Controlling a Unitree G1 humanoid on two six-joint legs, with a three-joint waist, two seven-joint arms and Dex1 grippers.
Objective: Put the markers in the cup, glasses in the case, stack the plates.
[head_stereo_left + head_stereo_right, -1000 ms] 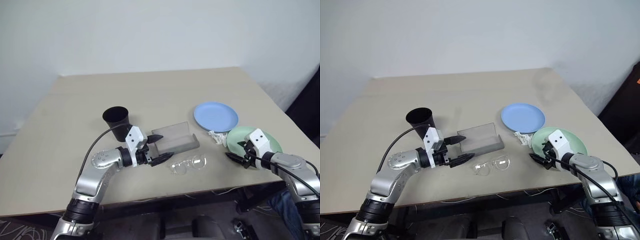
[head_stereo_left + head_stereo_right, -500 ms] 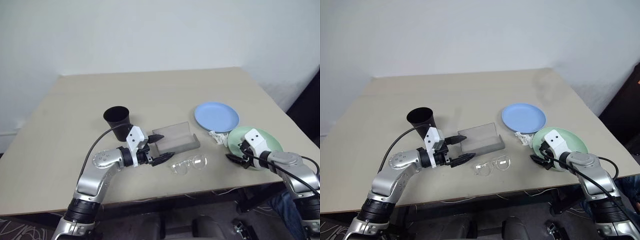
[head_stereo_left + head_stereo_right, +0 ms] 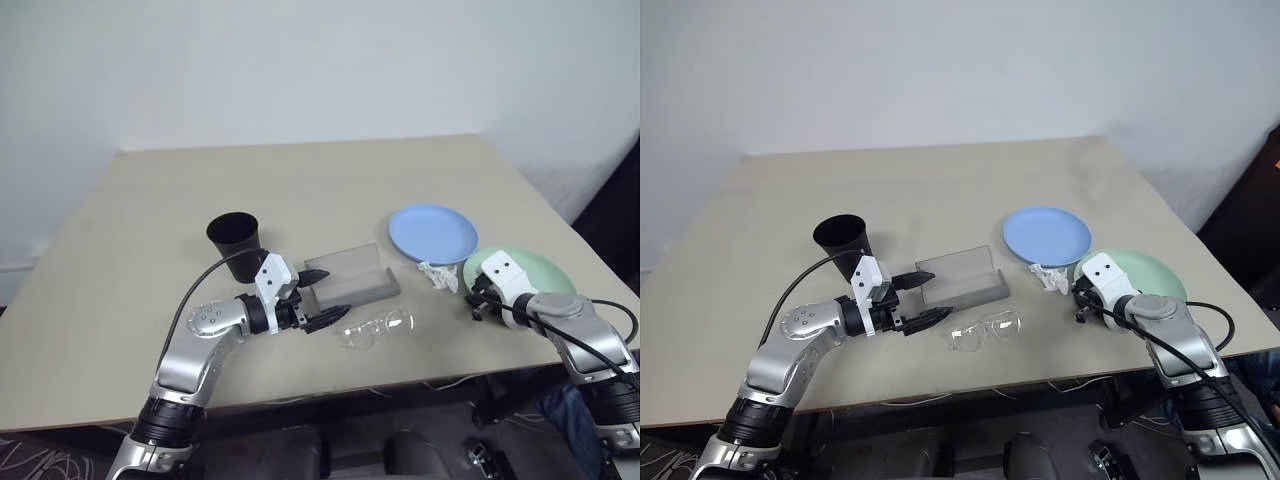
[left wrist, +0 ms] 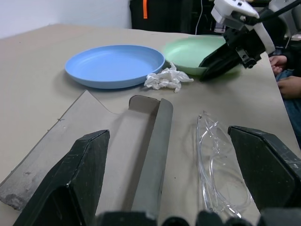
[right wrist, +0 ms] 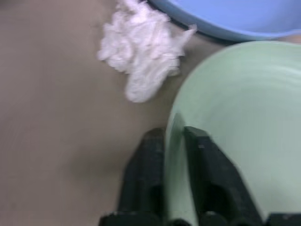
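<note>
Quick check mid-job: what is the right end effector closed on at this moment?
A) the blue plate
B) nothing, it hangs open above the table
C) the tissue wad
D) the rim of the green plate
D: in the right wrist view the right end effector has its two black fingers pinched on either side of the green plate at its near rim, with the tissue wad lying apart from it.

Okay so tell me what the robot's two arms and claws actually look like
Both arms are silver-grey metal with rounded joint housings and black collars. Each ends in a white angular wrist block carrying a claw of two black, tapered, pointed fingers: the left claw and the right claw. A black cable loops from each forearm to its wrist. The white blocks show small dark round dots.
</note>
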